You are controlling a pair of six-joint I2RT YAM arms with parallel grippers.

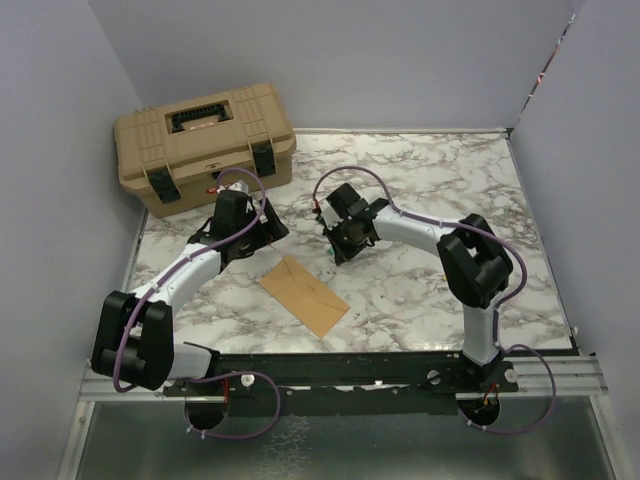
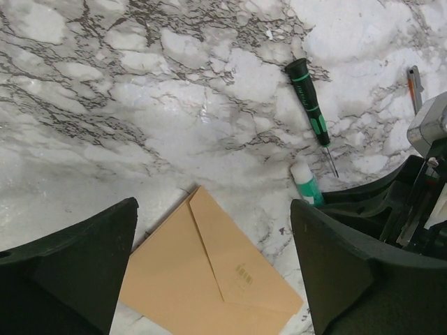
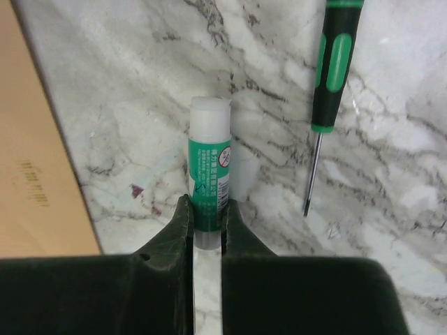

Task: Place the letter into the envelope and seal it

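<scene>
Right wrist view shows the right jaws pinched shut on a green-labelled glue stick [image 3: 209, 160] on the marble bench [image 3: 126, 84], presumably for sealing (a screwdriver [image 3: 328, 70] lies just beside). The left jaws hang wide open over the envelope [image 2: 209, 279], its flap folded down. The letter is out of sight, perhaps inside.

Marble table [image 1: 430, 170]: white, grey veins, glossy. Far left corner: tan case [image 1: 200, 140], lid shut, black latches on the front, black handle set in the lid. Mid-table I see a glue stick [image 3: 209, 188], white cap, green label, cap pointing away from me. Just right of it, not touching: screwdriver [image 3: 330, 77], black-and-green handle, thin bare shaft, tip toward me, roughly parallel to the stick. Beyond that, a thin grey tool [image 2: 414, 87] with an orange mark; can't tell what. Pale grey walls [image 1: 350, 60] all round
</scene>
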